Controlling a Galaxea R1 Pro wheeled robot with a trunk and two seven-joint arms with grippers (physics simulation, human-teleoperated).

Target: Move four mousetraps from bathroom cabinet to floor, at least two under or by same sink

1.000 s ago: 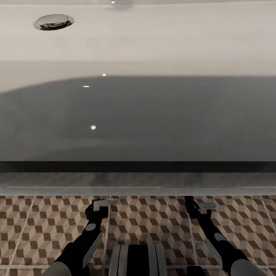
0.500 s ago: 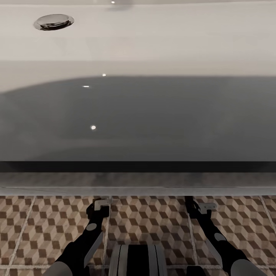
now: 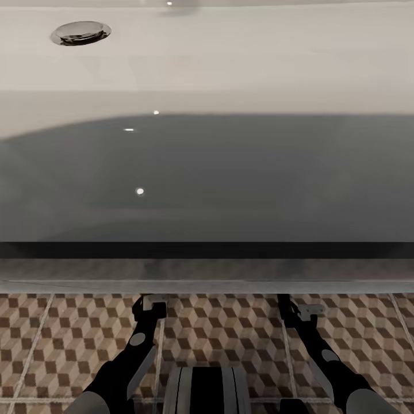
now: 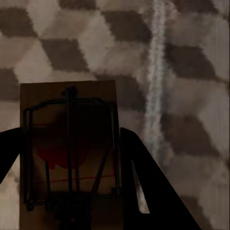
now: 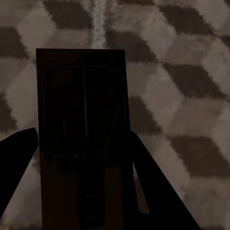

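Two mousetraps are in hand. In the left wrist view a brown wooden mousetrap (image 4: 67,143) with a dark wire frame sits between the dark fingers (image 4: 139,182), just above the cube-patterned bathroom floor (image 4: 191,72). The right wrist view has another mousetrap (image 5: 81,120), darker in shadow, held the same way over the floor (image 5: 191,96). From the head view, my left gripper (image 3: 150,307) and right gripper (image 3: 294,313) both hang low over the floor tiles (image 3: 230,333), close to the front edge of the white basin (image 3: 230,57). The cabinet is out of view.
A wide white basin with a chrome drain (image 3: 80,32) spans the upper part of the head view, its lower half in dark shadow. A grey ledge (image 3: 207,284) runs across in front of the tiles. My base (image 3: 204,391) is at the bottom centre.
The left gripper has moved slightly forward toward the ledge with its mousetrap. The right arm and the camera have not moved.
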